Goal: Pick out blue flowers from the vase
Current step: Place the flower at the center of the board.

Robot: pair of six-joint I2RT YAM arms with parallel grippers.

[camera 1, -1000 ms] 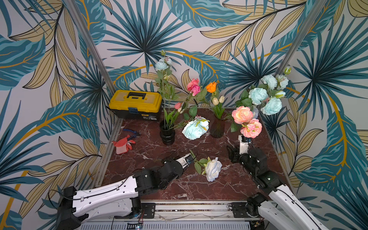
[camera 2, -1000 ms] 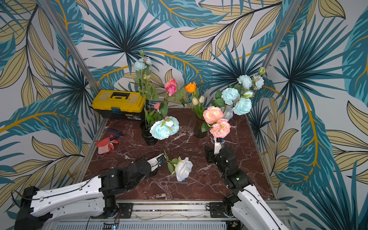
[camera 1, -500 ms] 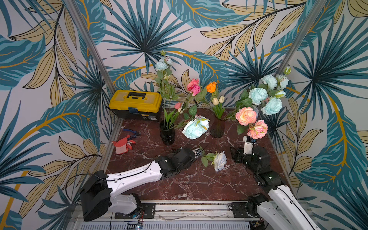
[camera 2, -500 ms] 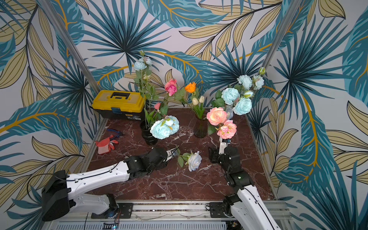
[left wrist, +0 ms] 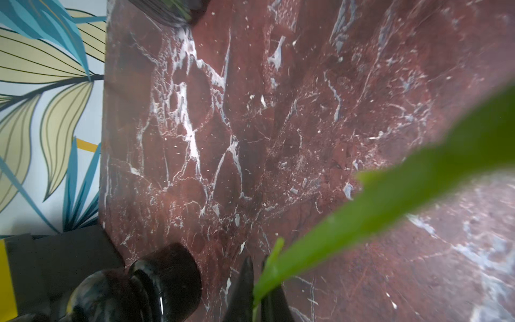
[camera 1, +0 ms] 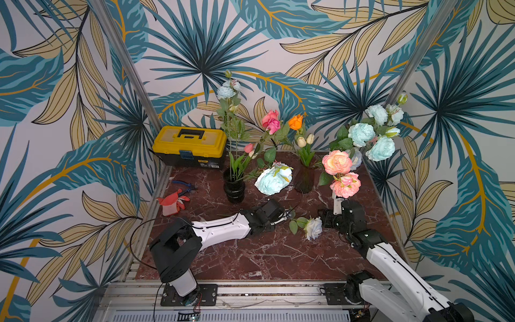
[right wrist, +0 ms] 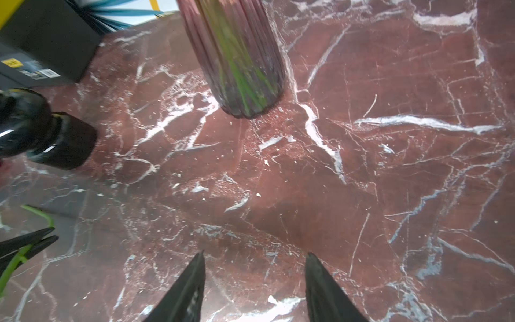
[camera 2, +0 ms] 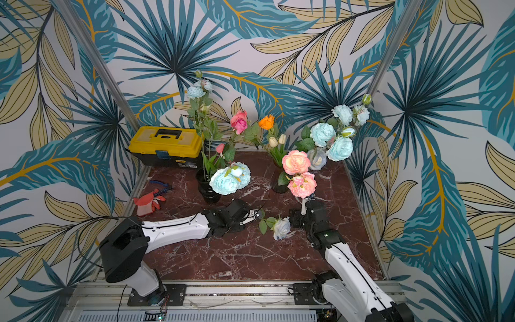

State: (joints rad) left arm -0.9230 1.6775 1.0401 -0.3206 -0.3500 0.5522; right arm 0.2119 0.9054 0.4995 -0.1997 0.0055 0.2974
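1. Checking desk (camera 1: 250,259): red marble, yellow toolbox (camera 1: 189,145) at the back-left corner.
2. Blue flowers (camera 1: 362,134): a cluster stands in the clear vase (camera 2: 316,159) back right; one big bloom (camera 1: 273,179) hangs between the black vase (camera 1: 234,189) and ribbed vase (camera 1: 305,181); a small one (camera 1: 225,92) tops a tall stem in the black vase.
3. Pink-peach peonies (camera 1: 337,162): two blooms, just in front of that cluster in both top views.
4. Right gripper (right wrist: 255,255): jaws spread, empty, low over bare desk.
5. Left gripper (camera 1: 287,216): jaws pinching the green stem of a pale rose (camera 1: 314,228) held up off the desk between both arms.
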